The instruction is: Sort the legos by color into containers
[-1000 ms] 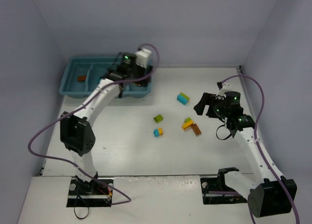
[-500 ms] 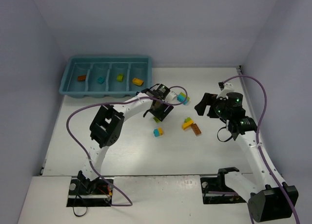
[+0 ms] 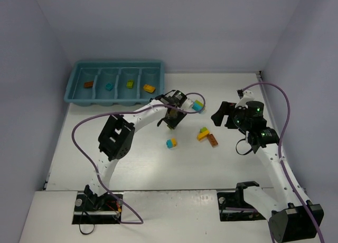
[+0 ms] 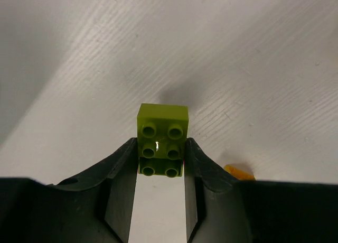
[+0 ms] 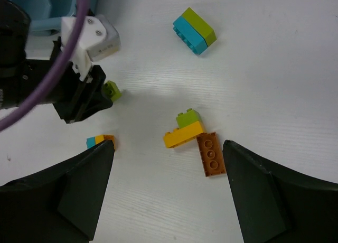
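Starting at the tray, which sits at the far left of the table, each of its four compartments holds one small brick: brown, teal, lime and yellow, going left to right.

To the right of the tray and a little nearer the arms, the left tool is pinched narrow on a lime green brick. Its fingers press the two flat side walls, studs facing the wrist camera. Only the near half of the brick sits between the pads, and the far half juts out. Whether the brick rests on the table or is just lifted, I cannot tell.

Such a brick is probably very light, rigid and smooth-walled, so it should not crush but could swivel or squirt out of a shallow pinch. The plain opposite sides are the place to hold it, not the studded top.

Further right of the tray lie a teal-and-yellow piece, a cyan-and-lime stack and a yellow, lime and brown cluster.

Farthest from the tray, the right tool hangs with its jaws spread wide, holding nothing.
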